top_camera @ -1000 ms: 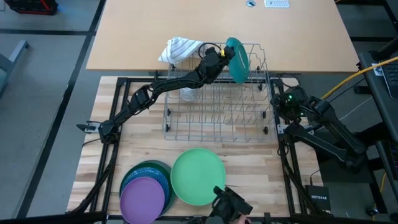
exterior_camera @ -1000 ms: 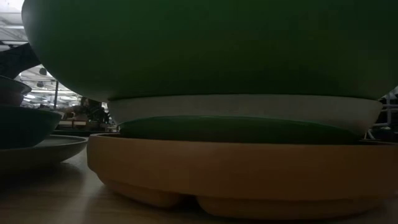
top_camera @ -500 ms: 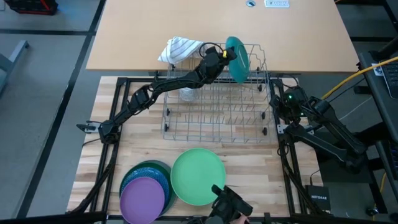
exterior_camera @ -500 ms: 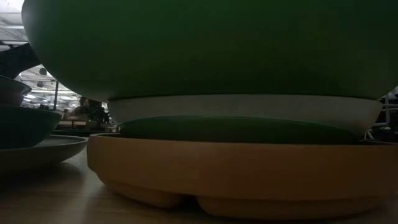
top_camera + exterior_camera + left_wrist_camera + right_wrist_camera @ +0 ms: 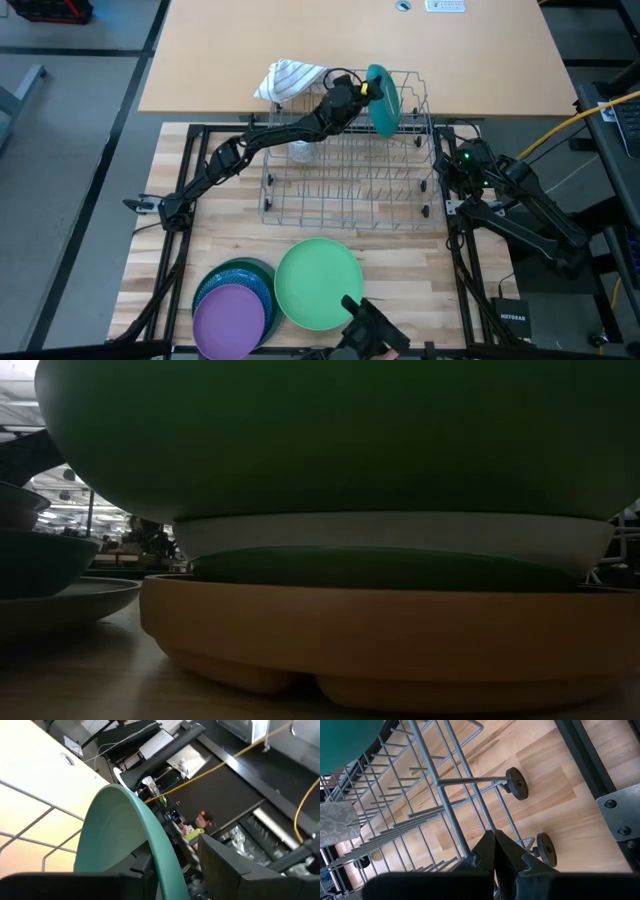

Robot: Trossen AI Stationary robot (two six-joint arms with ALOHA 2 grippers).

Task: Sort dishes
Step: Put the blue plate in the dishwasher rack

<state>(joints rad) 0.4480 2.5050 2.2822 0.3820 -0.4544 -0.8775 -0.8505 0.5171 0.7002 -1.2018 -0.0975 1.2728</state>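
A teal plate (image 5: 382,97) stands on edge in the wire dish rack's (image 5: 350,160) far corner, the left gripper (image 5: 358,92) parted around its rim; striped cloth (image 5: 290,78) and glass (image 5: 301,152) nearby. The right gripper (image 5: 494,851), closed, waits beside the rack.

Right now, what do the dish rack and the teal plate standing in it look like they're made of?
Dish rack: thin grey metal wire, likely coated steel, with see-through rod gridwork. Teal plate: probably plastic, with an even matte colour and a smooth moulded rim.
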